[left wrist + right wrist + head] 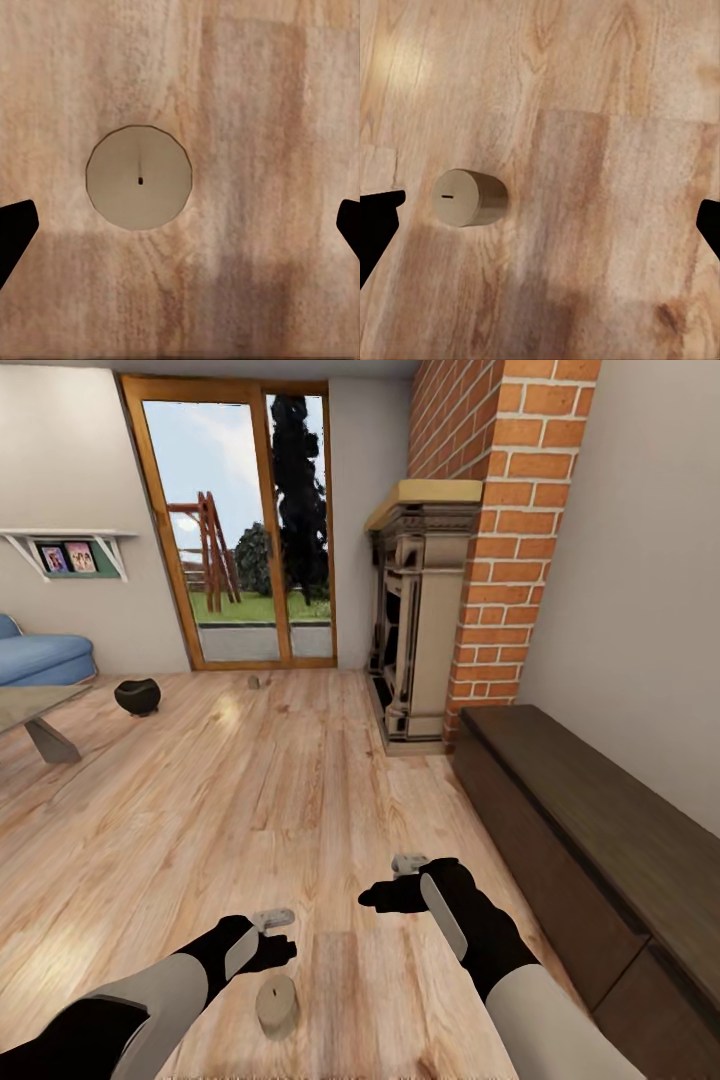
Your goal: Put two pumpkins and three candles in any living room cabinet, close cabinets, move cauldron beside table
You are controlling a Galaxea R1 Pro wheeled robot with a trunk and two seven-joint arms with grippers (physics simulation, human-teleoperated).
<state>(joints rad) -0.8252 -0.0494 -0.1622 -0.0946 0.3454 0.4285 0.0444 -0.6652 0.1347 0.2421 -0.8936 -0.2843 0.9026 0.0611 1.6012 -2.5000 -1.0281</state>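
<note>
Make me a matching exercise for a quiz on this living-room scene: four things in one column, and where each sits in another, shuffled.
Things:
1. near candle
2. cauldron
3. cabinet
4. far candle

Places:
A. on the floor beside the grey table
B. along the right wall, next to the brick fireplace
C. on the floor near the glass door
D. on the floor just under the left gripper

Pairs: 1-D, 2-A, 3-B, 4-C

Tan candle (277, 1005) upright on floor; black cauldron (137, 696) beside table (30, 705).
</note>
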